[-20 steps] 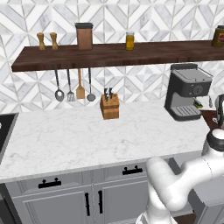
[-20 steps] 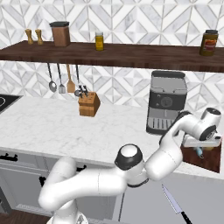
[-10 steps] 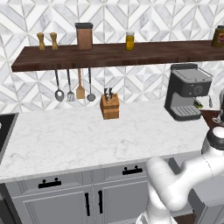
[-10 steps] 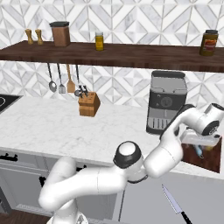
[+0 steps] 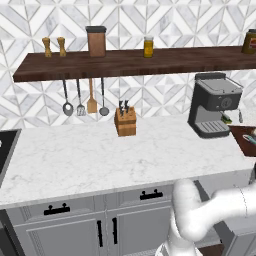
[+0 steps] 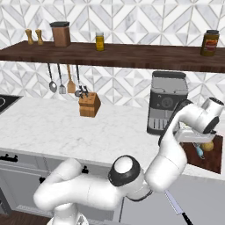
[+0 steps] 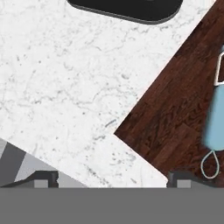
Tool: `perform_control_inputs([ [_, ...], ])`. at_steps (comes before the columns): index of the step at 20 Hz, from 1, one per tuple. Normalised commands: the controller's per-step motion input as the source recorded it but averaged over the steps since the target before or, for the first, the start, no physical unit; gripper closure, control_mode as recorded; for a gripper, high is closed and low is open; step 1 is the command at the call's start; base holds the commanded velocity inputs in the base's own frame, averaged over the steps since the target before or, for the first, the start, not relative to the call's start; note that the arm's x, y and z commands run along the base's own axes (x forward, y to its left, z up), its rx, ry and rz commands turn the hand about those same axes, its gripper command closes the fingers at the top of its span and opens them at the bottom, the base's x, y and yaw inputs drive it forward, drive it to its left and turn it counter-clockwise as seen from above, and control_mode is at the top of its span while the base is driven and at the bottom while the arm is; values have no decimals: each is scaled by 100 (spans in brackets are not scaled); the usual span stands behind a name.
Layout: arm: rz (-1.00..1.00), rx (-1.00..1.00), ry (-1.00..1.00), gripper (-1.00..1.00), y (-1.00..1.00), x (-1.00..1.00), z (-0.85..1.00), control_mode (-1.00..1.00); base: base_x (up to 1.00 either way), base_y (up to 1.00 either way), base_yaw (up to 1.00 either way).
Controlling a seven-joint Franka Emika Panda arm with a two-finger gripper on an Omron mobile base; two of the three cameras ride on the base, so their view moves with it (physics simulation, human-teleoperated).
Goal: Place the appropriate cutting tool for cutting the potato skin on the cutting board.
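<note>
Your claw (image 7: 111, 179) hung wide and empty over the cutting board (image 7: 175, 109) corner; the pale-blue peeler (image 7: 215, 120) already lay lengthwise on it, off to one fingertip's side.

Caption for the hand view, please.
Wrist camera over the marble counter, a pale blue-handled peeler lying on the dark wooden cutting board.
</note>
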Motion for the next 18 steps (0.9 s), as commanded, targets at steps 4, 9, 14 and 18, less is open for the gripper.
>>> perform_control_inputs([
  [4,3,-27,-4,-100,100,-91,22,-100,0,0,0],
  [9,-1,-20,1,-100,100,-90,40,-100,0,0,0],
  [14,-11,-6,0,-100,98,-79,52,-100,0,0,0],
  [18,-17,0,0,-100,74,-95,69,-100,0,0,0],
])
